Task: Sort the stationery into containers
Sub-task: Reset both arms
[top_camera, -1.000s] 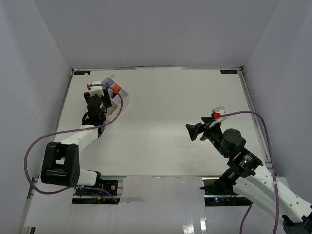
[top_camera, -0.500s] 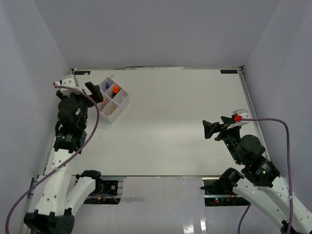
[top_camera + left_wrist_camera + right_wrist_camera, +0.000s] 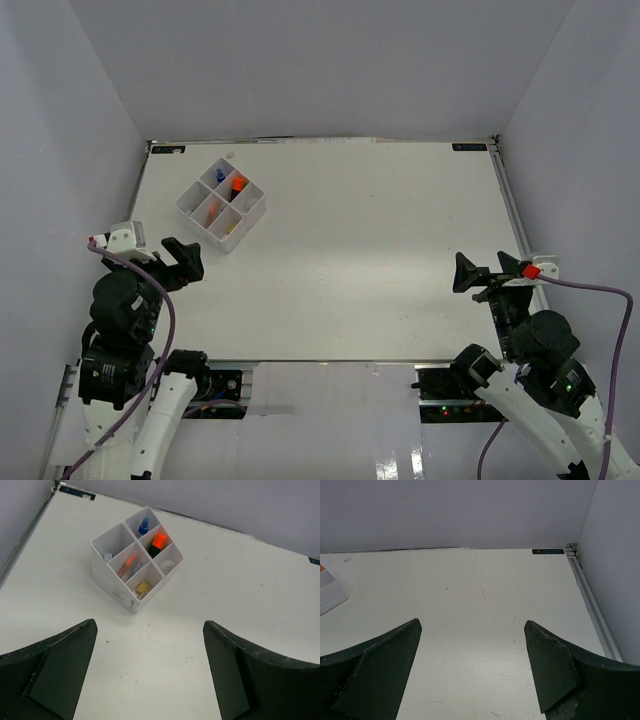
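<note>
Now the white tray [image 3: 116,589] sits on the far left part of the table [image 3: 370,230], turned so that one corner faces the arms. It is divided into six compartments. At its far side a blue-capped bottle [image 3: 144,526] stands upright, and just beside it is an orange-capped highlighter [image 3: 158,542] with a black body. Closer to the arms, thin pens [image 3: 128,567], one of them orange, lean along a divider, and a small yellow eraser [image 3: 142,587] lies in the nearest cell. A small pale item shows low in the left cell, too small to name. The table around the tray carries only faint specks and scuffs.

Toward the arms from the tray, close to the table's left edge, the left tool [image 3: 149,625] hangs with its two dark fingers spread wide and nothing between them. It points toward the tray but stays apart from it.

Well apart, at the table's right edge, the right tool [image 3: 472,622] is likewise wide open and holds nothing. Its wrist view catches just a corner of the tray at the left border. A purple cable [image 3: 600,290] loops from the right wrist, and plain pale walls [image 3: 320,60] enclose the table.
</note>
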Robot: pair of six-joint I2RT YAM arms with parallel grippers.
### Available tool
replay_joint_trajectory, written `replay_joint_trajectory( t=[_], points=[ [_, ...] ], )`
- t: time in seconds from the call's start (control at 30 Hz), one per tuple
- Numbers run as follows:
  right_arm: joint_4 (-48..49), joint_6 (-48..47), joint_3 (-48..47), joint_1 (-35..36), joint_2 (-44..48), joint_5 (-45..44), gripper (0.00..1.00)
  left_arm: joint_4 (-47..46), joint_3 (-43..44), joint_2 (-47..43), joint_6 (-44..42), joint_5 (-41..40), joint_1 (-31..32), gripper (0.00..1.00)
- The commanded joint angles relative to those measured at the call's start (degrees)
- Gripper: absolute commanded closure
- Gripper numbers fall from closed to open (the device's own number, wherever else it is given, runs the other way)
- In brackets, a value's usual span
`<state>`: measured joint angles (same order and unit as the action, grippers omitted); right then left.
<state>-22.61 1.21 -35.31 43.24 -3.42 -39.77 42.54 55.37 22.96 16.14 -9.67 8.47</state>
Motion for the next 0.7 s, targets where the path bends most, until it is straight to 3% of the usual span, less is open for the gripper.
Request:
replay_joint_trajectory(
  t=[0.0, 0.67],
  points=[
    [0.46, -0.95, 0.68, -0.09, 1.66, -2.07, 0.1, 5.0, -0.62, -1.86, 2.05, -0.87, 0.41, 0.02],
    [0.46, -0.95, -0.02, -0.09, -1.68, -1.63, 0.1, 5.88, -0.53, -3.19, 4.43, -4.04, 2.34, 0.02]
  ],
)
